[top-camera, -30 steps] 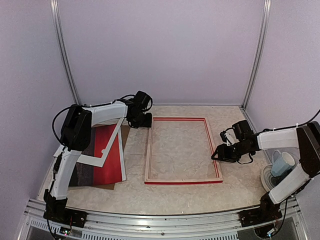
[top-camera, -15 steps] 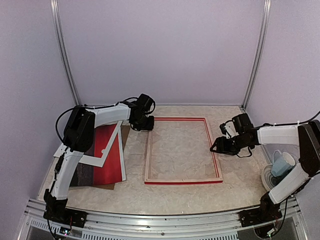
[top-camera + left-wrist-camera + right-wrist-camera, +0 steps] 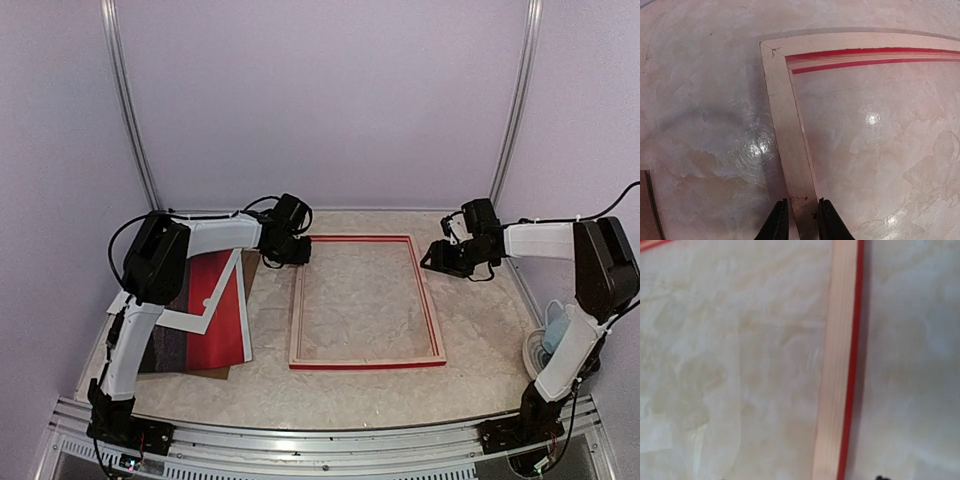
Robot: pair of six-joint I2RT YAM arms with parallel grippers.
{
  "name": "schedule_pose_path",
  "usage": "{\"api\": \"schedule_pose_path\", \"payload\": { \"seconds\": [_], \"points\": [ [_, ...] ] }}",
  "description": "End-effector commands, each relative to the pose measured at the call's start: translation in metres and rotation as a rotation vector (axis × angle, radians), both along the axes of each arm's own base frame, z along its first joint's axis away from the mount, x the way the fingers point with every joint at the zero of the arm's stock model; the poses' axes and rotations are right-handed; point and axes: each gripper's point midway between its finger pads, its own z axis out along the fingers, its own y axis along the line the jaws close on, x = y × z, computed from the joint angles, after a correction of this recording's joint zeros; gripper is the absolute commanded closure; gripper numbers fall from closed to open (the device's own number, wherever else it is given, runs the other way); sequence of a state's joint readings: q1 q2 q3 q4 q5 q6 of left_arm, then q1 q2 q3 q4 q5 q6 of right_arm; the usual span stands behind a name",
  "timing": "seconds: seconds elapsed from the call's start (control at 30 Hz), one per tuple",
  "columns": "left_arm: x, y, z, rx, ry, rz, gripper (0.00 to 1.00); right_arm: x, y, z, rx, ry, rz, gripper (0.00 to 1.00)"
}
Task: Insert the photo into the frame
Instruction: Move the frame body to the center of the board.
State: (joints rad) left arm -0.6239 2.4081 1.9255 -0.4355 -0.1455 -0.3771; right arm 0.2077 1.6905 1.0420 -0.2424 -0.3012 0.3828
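Observation:
The frame point(image 3: 297, 312) lies flat mid-table, pale wood back up, red along its edges. My left gripper point(image 3: 296, 251) is at its far left corner. In the left wrist view the black fingers point(image 3: 781, 222) sit tight on either side of the left rail point(image 3: 790, 130), so the left gripper point(image 3: 800, 221) is shut on it. My right gripper point(image 3: 433, 258) hovers open over the far end of the right rail point(image 3: 837, 365); only one fingertip point(image 3: 881, 477) shows. The photo point(image 3: 222, 325), red with a small white sun, lies at the left, partly under a white mat.
The white mat border point(image 3: 228, 283) lies tilted across the photo, with a brown backing board point(image 3: 215, 372) beneath. A pale cup point(image 3: 566, 328) on a plate point(image 3: 533, 358) stands at the right edge. Purple walls enclose the table.
The left gripper shifted slightly right onto the frame's corner and closed on the rail. The right gripper travelled along the right rail toward the back and opened a little.

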Motion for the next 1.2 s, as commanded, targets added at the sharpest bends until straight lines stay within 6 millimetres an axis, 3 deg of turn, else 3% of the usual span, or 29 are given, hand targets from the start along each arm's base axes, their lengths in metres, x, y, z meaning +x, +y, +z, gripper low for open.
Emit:
{"api": "schedule_pose_path", "payload": {
  "seconds": [0.0,0.2,0.4,0.57,0.8,1.03,1.17],
  "points": [
    [-0.042,0.005,-0.039,0.103,0.116,-0.079,0.81,0.022,-0.006,-0.003,-0.032,0.002,-0.029,0.37],
    [-0.064,-0.004,-0.039,0.122,0.114,-0.155,0.84,0.041,-0.004,-0.001,-0.027,-0.004,-0.04,0.39],
    [-0.085,-0.011,-0.039,0.133,0.111,-0.235,0.85,0.044,-0.005,0.001,-0.034,-0.003,-0.035,0.39],
    [-0.086,-0.012,-0.031,0.135,0.081,-0.267,0.88,0.035,-0.01,-0.008,-0.054,0.02,-0.024,0.39],
    [-0.08,-0.031,-0.011,0.116,0.029,-0.383,0.9,0.02,-0.021,-0.016,-0.11,0.042,-0.021,0.38],
    [-0.085,-0.049,-0.011,0.107,0.026,-0.512,0.9,0.02,-0.023,-0.015,-0.16,0.042,0.032,0.35],
    [-0.083,-0.05,-0.013,0.163,0.011,-0.549,0.87,0.016,-0.017,-0.017,-0.139,0.048,0.069,0.35]
  ]
}}
